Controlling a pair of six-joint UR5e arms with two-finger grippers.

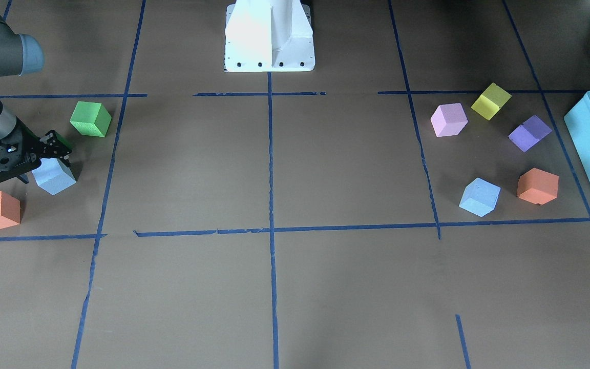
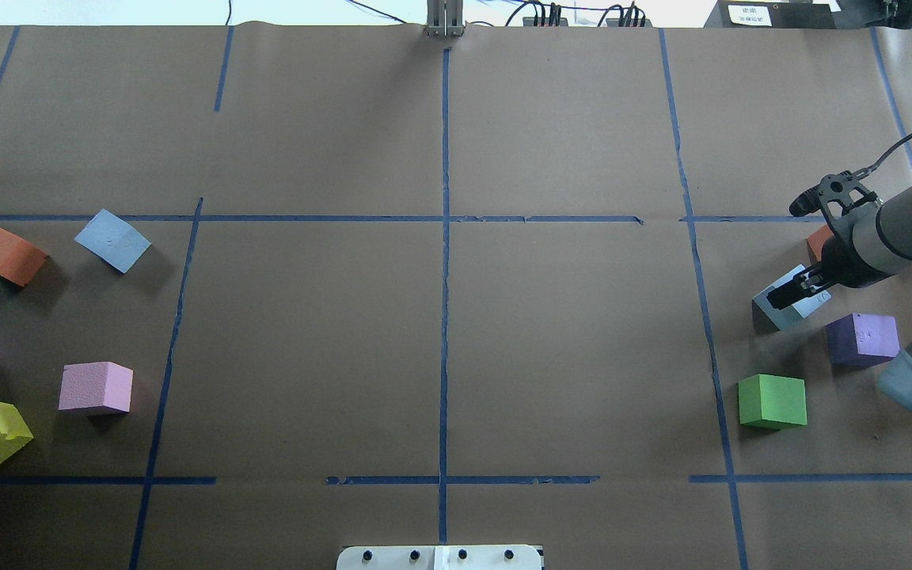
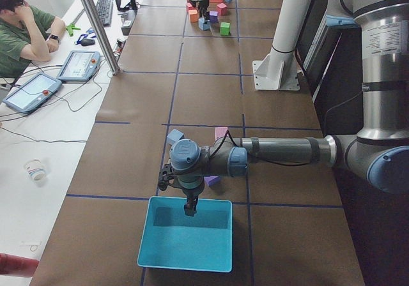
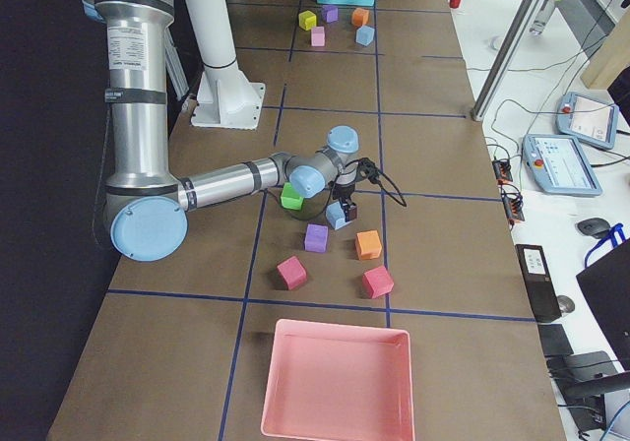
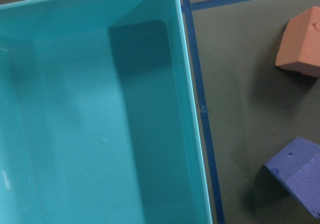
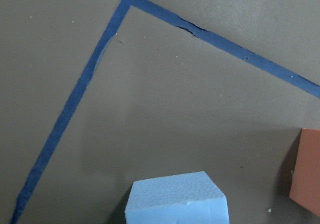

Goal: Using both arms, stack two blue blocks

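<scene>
overhead exterior view: the right pincer (image 2: 788,293) rests over a pale blue block (image 2: 798,311) far right of the white base (image 2: 440,556), near the bench (image 2: 567,348) edge; its grip cannot be told. the other blue block (image 2: 113,240) lies far left of the base, with wide brown bench between. in the left exterior view, the left pincer (image 3: 190,207) hangs over a teal box (image 3: 184,255); its opening is unclear.

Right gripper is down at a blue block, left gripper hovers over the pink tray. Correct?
No. The left gripper hovers over the teal box, not the pink tray; the exterior left view shows it. The right gripper is down at a blue block, as stated.
</scene>
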